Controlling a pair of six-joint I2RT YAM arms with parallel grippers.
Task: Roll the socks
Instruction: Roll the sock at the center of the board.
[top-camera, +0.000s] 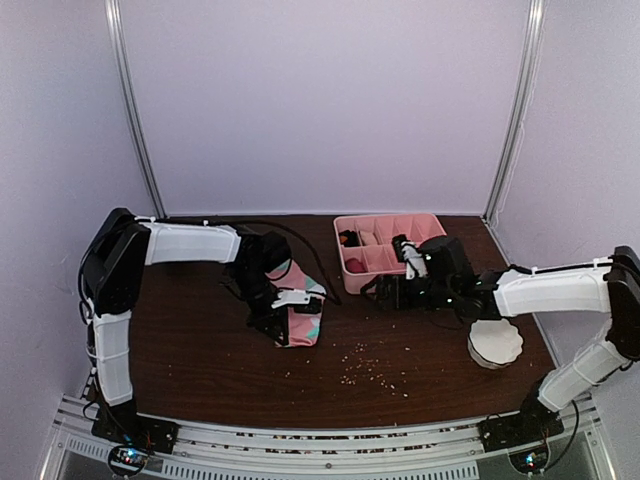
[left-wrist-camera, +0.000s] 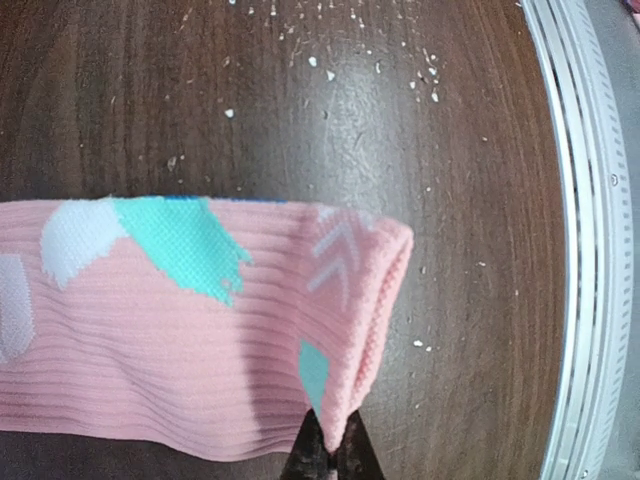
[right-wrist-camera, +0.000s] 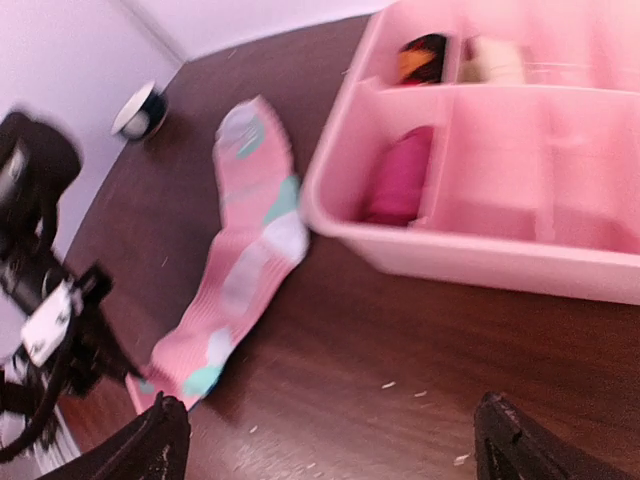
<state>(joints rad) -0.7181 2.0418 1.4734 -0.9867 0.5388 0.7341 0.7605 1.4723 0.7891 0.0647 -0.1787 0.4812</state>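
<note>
The pink sock with mint patches lies flat on the table left of centre. My left gripper is at its near end. In the left wrist view the black fingertips are shut on the edge of the sock's ribbed cuff, my left gripper pinching it low in the frame. My right gripper hovers in front of the tray, open and empty; its fingers stand wide apart over bare wood, my right gripper a way right of the sock. I can make out the beige sock in the tray.
The pink divided tray stands at the back centre, holding a magenta item, a dark item and a cream item. A white fluted paper cup sits at right. Crumbs are scattered near the front.
</note>
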